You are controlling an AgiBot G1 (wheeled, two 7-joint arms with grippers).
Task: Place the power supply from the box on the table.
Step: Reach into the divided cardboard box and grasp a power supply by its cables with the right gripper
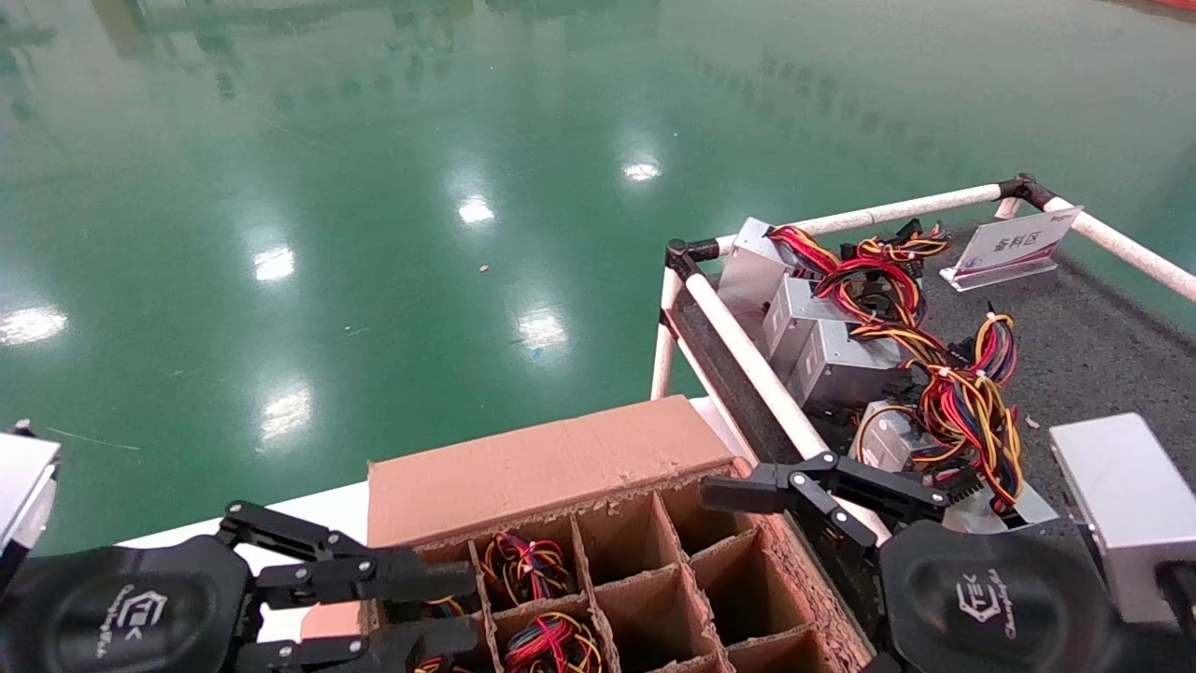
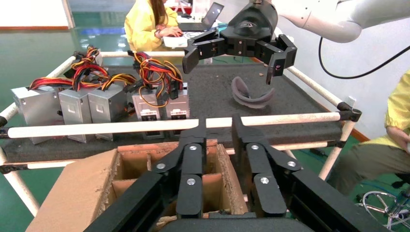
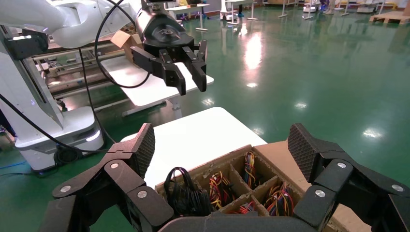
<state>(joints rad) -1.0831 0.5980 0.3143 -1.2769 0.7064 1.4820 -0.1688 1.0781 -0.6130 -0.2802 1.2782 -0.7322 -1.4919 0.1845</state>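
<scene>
The box point(image 1: 551, 467) stands at the bottom centre, its cardboard dividers forming cells. Bundles of red, yellow and black wires of a power supply point(image 1: 525, 566) and another point(image 1: 553, 645) show in the left cells; the right cells look empty. Several more silver power supplies point(image 1: 841, 360) stand in a row on the table point(image 1: 1093, 355) behind its white rail. My left gripper point(image 1: 462, 603) hovers mostly closed at the box's left side, holding nothing. My right gripper point(image 1: 822, 479) is wide open over the box's right edge and the rail, also holding nothing. From the right wrist, the wire bundles point(image 3: 220, 186) show in the cells.
A white sign holder point(image 1: 1014, 245) stands at the table's far side. A grey band point(image 2: 249, 94) lies on the felt. The box rests on a white surface point(image 3: 193, 130). A person in yellow point(image 2: 145, 24) sits beyond the table. Green floor surrounds everything.
</scene>
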